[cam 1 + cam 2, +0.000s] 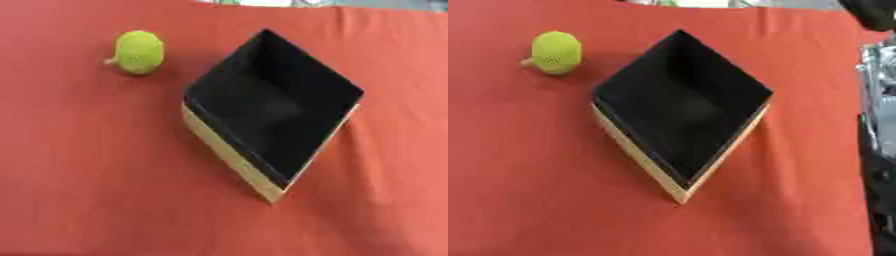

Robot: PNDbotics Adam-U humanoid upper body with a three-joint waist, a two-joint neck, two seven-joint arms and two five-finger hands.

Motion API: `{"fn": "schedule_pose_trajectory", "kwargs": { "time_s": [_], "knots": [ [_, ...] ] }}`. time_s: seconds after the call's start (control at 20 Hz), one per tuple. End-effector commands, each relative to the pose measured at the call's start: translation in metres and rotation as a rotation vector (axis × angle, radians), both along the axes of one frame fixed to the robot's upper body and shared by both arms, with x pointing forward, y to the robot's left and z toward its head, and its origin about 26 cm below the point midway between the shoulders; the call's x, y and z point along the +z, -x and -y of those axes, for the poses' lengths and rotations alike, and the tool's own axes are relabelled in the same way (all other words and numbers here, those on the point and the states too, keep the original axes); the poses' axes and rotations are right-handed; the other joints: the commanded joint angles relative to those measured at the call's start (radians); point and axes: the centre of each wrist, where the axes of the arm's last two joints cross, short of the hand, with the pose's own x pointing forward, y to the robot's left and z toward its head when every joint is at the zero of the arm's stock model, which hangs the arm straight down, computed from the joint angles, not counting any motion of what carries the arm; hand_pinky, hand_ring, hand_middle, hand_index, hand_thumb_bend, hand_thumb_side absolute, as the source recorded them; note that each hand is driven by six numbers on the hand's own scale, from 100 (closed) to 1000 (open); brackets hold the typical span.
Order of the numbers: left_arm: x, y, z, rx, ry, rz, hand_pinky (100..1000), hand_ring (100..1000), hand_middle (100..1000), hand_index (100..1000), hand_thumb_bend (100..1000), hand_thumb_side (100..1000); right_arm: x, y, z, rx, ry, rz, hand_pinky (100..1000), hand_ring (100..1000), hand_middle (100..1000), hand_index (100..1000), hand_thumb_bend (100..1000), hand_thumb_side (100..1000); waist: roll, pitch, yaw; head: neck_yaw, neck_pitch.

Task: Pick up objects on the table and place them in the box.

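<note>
Yellow-green ball [138, 51] well left of box [229, 152]

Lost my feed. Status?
Hand in view at right edge. Yellow-green object on red cloth, left of box, untouched. Box interior looks empty. Nothing between them.

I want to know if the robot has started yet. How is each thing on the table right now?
Round yellow-green toy: lying on the red cloth, left of the box, untouched.
Open box, black inside with tan sides: turned cornerwise, nothing visible inside.
Red tablecloth: spread flat, slightly creased.
Robot hands: one showing at the right edge.
</note>
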Motion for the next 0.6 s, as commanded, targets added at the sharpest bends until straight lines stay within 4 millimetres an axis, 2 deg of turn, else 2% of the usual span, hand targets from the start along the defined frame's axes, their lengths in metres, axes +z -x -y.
{"fn": "schedule_pose_trajectory", "kwargs": {
  "time_s": [0.05, 0.3, 0.4, 0.45, 0.6],
  "knots": [
    [0.008, 0.005, 0.001, 0.003, -0.022, 0.027, 690, 699, 599, 713, 100, 198, 0.007, 0.005, 0.001, -0.001, 0.017, 0.027, 736, 667, 602, 762, 100, 270, 0.005, -0.024, -0.001, 0.003, -0.01],
    [0.011, 0.006, -0.001, 0.016, -0.029, 0.027, 693, 705, 603, 719, 100, 199, 0.009, 0.005, 0.003, -0.011, 0.009, 0.036, 736, 667, 602, 763, 100, 271, 0.005, -0.017, -0.008, -0.009, -0.014],
    [0.016, 0.007, -0.003, 0.042, -0.045, 0.037, 695, 708, 607, 723, 100, 156, 0.01, 0.006, 0.004, -0.015, 0.003, 0.042, 736, 669, 604, 764, 100, 272, 0.004, -0.014, -0.007, -0.016, -0.013],
    [0.02, 0.008, -0.005, 0.063, -0.06, 0.047, 696, 710, 609, 726, 100, 100, 0.01, 0.006, 0.004, -0.017, 0.003, 0.043, 737, 671, 606, 765, 100, 274, 0.005, -0.014, -0.006, -0.014, -0.01],
    [0.035, -0.004, -0.016, 0.148, -0.141, 0.078, 703, 722, 618, 736, 100, 100, 0.01, 0.006, 0.006, -0.027, -0.003, 0.045, 740, 680, 615, 769, 100, 289, 0.014, -0.015, 0.0, -0.007, -0.004]
  ]
}}
